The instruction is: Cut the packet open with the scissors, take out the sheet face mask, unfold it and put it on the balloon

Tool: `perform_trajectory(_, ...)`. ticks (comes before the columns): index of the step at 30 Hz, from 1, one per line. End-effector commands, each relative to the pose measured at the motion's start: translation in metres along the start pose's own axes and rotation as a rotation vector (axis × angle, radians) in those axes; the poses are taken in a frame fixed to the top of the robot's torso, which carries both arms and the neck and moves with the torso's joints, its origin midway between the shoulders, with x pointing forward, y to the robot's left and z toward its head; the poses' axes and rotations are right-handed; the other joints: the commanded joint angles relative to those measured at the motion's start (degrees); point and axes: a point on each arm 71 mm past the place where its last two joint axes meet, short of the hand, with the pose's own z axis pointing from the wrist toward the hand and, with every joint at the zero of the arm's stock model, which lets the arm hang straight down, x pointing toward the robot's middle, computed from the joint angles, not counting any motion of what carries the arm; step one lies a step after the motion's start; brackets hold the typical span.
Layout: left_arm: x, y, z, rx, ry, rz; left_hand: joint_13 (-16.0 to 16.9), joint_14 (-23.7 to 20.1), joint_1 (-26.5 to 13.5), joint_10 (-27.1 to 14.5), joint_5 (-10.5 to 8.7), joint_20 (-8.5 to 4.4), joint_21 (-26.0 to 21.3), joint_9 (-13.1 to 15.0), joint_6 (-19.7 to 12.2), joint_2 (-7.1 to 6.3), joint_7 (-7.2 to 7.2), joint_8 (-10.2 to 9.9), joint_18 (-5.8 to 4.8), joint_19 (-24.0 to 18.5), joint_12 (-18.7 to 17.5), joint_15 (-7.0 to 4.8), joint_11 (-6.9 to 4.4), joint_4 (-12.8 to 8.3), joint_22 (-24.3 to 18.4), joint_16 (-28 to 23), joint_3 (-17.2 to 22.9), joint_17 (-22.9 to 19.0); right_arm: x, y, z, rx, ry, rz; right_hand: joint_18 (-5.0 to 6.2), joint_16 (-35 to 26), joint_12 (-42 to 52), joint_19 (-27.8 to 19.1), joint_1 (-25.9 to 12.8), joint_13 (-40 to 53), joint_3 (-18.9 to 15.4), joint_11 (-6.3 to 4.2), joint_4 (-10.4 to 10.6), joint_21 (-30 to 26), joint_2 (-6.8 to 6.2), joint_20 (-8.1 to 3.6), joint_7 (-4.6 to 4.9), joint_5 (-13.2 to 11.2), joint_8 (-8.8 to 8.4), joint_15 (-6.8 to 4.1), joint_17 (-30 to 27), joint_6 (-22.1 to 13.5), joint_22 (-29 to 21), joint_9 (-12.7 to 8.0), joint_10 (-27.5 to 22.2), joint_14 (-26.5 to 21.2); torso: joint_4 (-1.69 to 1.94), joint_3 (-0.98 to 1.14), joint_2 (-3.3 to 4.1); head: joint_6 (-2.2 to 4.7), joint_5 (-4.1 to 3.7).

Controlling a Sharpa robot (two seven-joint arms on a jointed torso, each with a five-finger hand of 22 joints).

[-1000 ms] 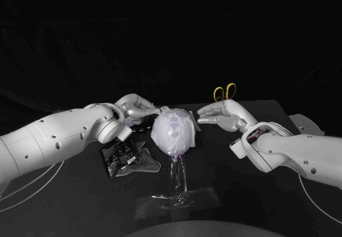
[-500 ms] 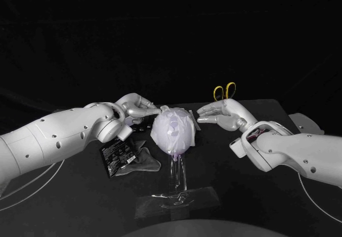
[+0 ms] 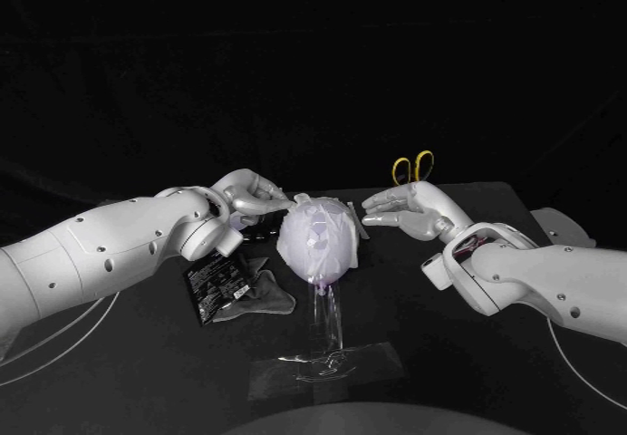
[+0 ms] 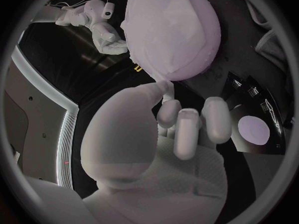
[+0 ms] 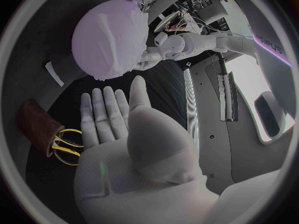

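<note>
the packet (image 3: pixel 216 285) lies set aside near the balloon (image 3: pixel 322 272), which already wears the sheet face mask (image 3: pixel 318 227), so only smoothing seems left: the left hand (image 3: pixel 248 195) pinches the mask's edge, the right hand (image 3: pixel 408 210) hovers beside it, fingers straight and empty.

Sheet face mask (image 3: pixel 318 231): thin pale cloth, creased, slight sheen. Balloon (image 3: pixel 322 277): smooth lilac rubber. Stand (image 3: pixel 327 322): clear and glossy; plastic or glass, cannot tell which. Packet (image 3: pixel 213 285): dark, glossy, printed film. Scissors (image 3: pixel 413 169): yellow plastic handles. Table (image 3: pixel 444 372): matt black. Left hand (image 3: pixel 251 199) and right hand (image 3: pixel 411 210): smooth grey-white, satin finish.
</note>
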Motion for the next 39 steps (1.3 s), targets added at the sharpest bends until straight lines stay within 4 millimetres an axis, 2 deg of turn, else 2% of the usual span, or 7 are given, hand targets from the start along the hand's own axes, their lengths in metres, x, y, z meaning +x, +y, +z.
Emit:
perform_trajectory(1, -0.005, 0.000, -0.001, 0.007, -0.050, 0.012, 0.44, 3.55, -1.42, 1.87, 0.41, -0.07, 0.36, 7.35, -0.59, -0.29, -0.08, 0.61, -1.01, 0.55, 0.35, 0.06, -1.40, -3.70, 0.38, 0.37, 4.71, 8.46, 0.001, 0.001, 0.000, -0.015, 0.006, -0.001, 0.49, -0.21, -0.05, 0.43, -0.07, 0.04, -1.26, -0.04, -0.41, 0.11, 0.15, 0.01, 1.56, 0.23, -0.24, 0.03, -0.09, -0.10, -0.03, -0.09, -0.37, 0.44, -0.01, 0.01, 0.02, 0.02, 0.07)
perform_trajectory(5, -0.009, 0.002, -0.002, 0.000, -0.064, 0.013, 0.62, 3.61, -2.39, 1.95, 1.53, -0.12, 0.46, 8.11, -0.68, -0.59, -0.11, 0.91, -1.04, 0.67, 0.36, 0.03, -1.45, -4.38, 0.51, 0.40, 5.89, 8.60, 0.001, 0.001, 0.000, -0.015, 0.007, -0.001, 0.49, -0.27, -0.03, 0.45, -0.15, 0.05, -1.29, -0.03, -0.45, 0.11, 0.18, 0.01, 1.58, 0.22, -0.21, 0.03, -0.10, -0.01, -0.10, -0.10, -0.33, 0.48, 0.02, -0.01, 0.01, -0.05, 0.08)
perform_trajectory(6, -0.010, 0.003, -0.002, -0.003, -0.066, 0.014, 0.46, 3.66, -3.20, 1.90, 3.53, -0.18, 0.51, 8.71, -0.71, -0.98, -0.18, 1.15, -1.05, 0.71, 0.17, -0.04, -1.49, -4.93, 0.57, 0.42, 6.69, 8.71, 0.001, 0.001, 0.000, -0.014, 0.006, -0.001, 0.49, -0.27, -0.03, 0.45, -0.15, 0.05, -1.29, -0.03, -0.45, 0.11, 0.18, 0.01, 1.58, 0.22, -0.21, 0.03, -0.10, -0.01, -0.10, -0.10, -0.33, 0.48, 0.02, -0.01, 0.01, -0.05, 0.08)
perform_trajectory(10, -0.011, 0.005, -0.002, -0.014, -0.060, 0.020, 0.09, 3.70, -4.24, 1.78, 6.15, -0.28, 0.57, 9.49, -0.73, -1.45, -0.31, 1.44, -1.05, 0.74, -0.21, -0.14, -1.61, -5.65, 0.62, 0.43, 7.56, 8.81, 0.001, 0.001, -0.001, -0.014, 0.006, -0.001, 0.49, -0.27, -0.03, 0.45, -0.15, 0.05, -1.29, -0.03, -0.45, 0.11, 0.18, 0.01, 1.58, 0.22, -0.21, 0.03, -0.10, -0.01, -0.10, -0.10, -0.33, 0.48, 0.02, -0.04, -0.01, -0.10, 0.02)
perform_trajectory(13, -0.011, 0.006, -0.003, -0.023, -0.046, 0.025, 1.13, 3.81, -5.61, 2.25, 10.34, -0.47, 0.66, 10.55, -0.41, -2.36, -0.50, 1.92, -1.04, 0.76, 0.32, -0.34, -1.82, -6.80, 0.68, 0.48, 8.37, 9.09, 0.001, 0.001, -0.001, -0.014, 0.005, -0.001, 0.49, -0.27, -0.03, 0.45, -0.15, 0.05, -1.29, -0.03, -0.45, 0.11, 0.18, 0.01, 1.58, 0.22, -0.21, 0.03, -0.10, -0.01, -0.10, -0.10, -0.33, 0.48, 0.02, -0.05, -0.01, -0.17, 0.04)
perform_trajectory(26, -0.006, 0.011, -0.004, -0.090, 0.037, 0.071, 1.77, 4.27, -8.61, 2.75, 18.97, -0.99, 0.92, 12.81, 0.29, -3.52, -1.00, 2.60, -1.07, 0.89, 0.30, -0.81, -2.32, -8.99, 0.93, 0.78, 9.09, 10.31, 0.001, 0.000, -0.001, -0.013, 0.004, -0.002, 0.49, -0.27, -0.03, 0.45, -0.15, 0.05, -1.29, -0.03, -0.45, 0.11, 0.18, 0.01, 1.58, 0.22, -0.21, 0.03, -0.10, -0.01, -0.10, -0.10, -0.33, 0.48, -0.05, 0.00, -0.03, -0.28, 0.07)
perform_trajectory(39, -0.008, 0.017, -0.005, -0.165, 0.018, 0.175, 1.05, 4.04, -8.85, 2.47, 19.51, -1.06, 0.88, 13.05, 0.29, -3.43, -1.01, 2.64, -1.03, 0.79, -0.25, -0.86, -2.34, -9.13, 0.82, 0.59, 9.19, 9.65, 0.001, 0.000, -0.001, -0.011, 0.004, -0.002, 0.49, -0.27, -0.03, 0.45, -0.15, 0.05, -1.29, -0.03, -0.45, 0.11, 0.18, 0.01, 1.58, 0.22, -0.21, 0.03, -0.10, -0.01, -0.10, -0.10, -0.33, 0.48, -0.03, -0.03, -0.03, -0.23, -0.14)
